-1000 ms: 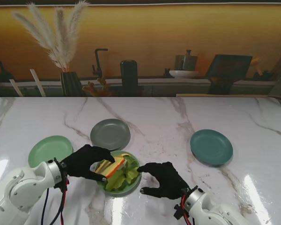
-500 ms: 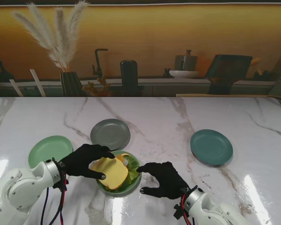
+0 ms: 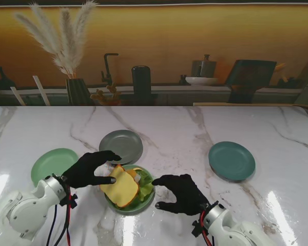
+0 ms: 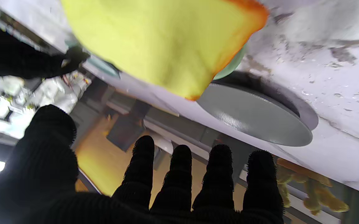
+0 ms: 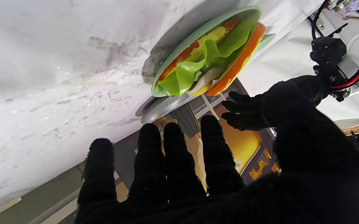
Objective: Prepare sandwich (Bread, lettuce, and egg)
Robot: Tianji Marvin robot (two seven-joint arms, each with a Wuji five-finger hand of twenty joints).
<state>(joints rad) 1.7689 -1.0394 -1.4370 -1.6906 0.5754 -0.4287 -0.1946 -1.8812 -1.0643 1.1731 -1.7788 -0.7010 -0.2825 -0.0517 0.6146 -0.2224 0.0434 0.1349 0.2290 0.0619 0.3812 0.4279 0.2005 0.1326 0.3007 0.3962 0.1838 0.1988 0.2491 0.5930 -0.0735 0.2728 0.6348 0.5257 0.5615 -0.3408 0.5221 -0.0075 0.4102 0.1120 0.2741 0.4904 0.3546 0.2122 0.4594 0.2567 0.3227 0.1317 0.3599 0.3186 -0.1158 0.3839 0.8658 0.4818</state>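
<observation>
Two hands flank the green plate. Left hand, fingers spread and empty, lies just beside the top bread slice. Right hand, also spread and empty, sits just beside the plate's opposite rim.

The bread slice is pale yellow with an orange-brown crust; the lettuce under it is bright green. Plates: light green, grey, dark teal. Both hands — left, right — are black. The surface is white marble, grey-veined.
</observation>
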